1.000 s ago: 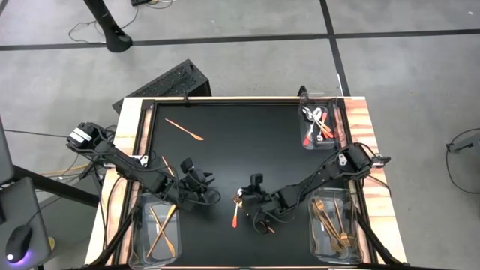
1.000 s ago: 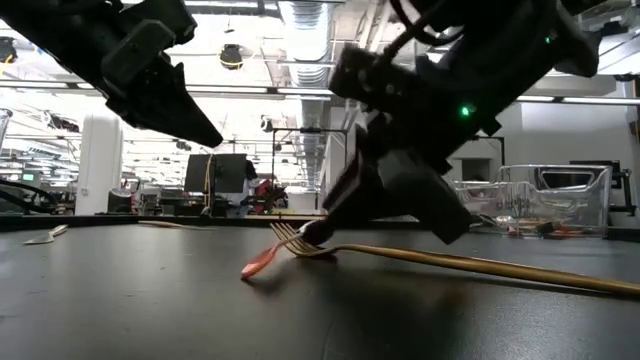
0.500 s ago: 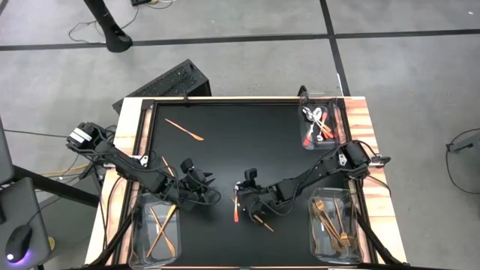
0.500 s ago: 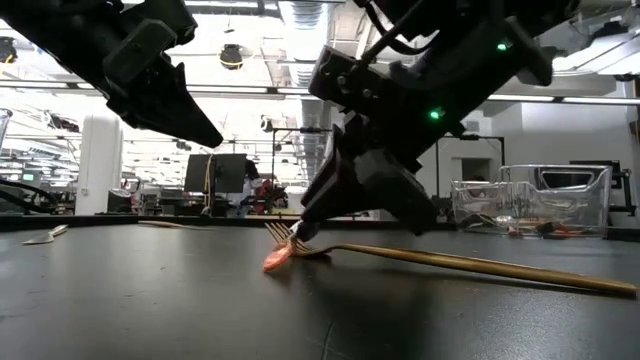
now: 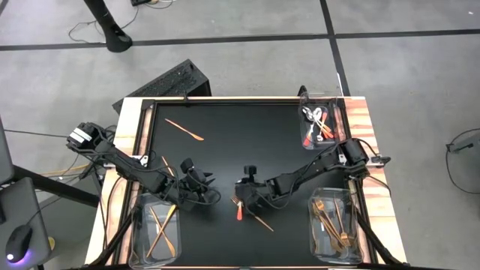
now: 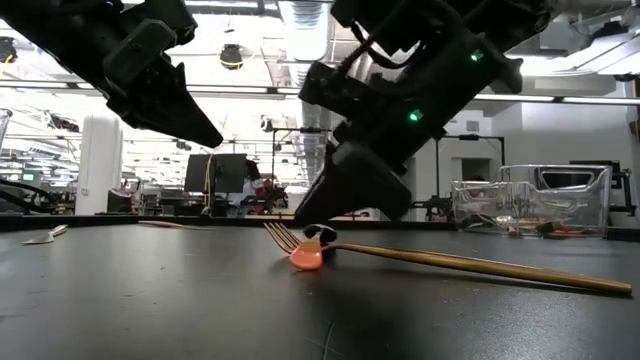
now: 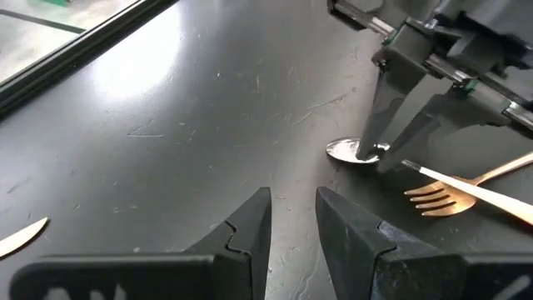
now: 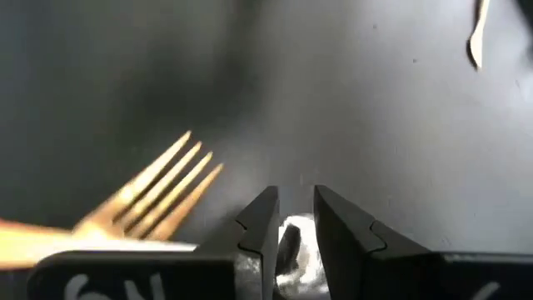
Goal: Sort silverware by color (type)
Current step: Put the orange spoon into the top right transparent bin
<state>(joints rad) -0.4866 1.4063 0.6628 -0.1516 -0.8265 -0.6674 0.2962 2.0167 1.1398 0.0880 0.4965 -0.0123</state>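
Right gripper (image 5: 240, 199) is set low at the table's centre front, its fingers narrowed around the silver bowl of a red-handled spoon (image 5: 239, 212). The spoon is seen on the black mat (image 5: 225, 150), handle pointing toward the front edge. A gold fork (image 6: 450, 260) lies just beside it, tines close to the spoon's bowl, handle running toward the right front bin (image 5: 335, 229).

Left gripper (image 5: 201, 193) is held above the mat, left of the spoon, nothing between its fingers, a narrow gap left.

Surroundings: a copper piece (image 5: 184, 130) lies alone at the mat's rear left; red-handled silverware is gathered in the rear right bin (image 5: 321, 126); gold pieces are in both front bins, including the left front bin (image 5: 159, 229).

View differences: the low view shows the spoon's red handle end resting on the mat. The left wrist view shows the silver bowl pinched between the right fingers (image 7: 379, 117). In the right wrist view the bowl is seen between the fingertips, the fork's tines alongside.
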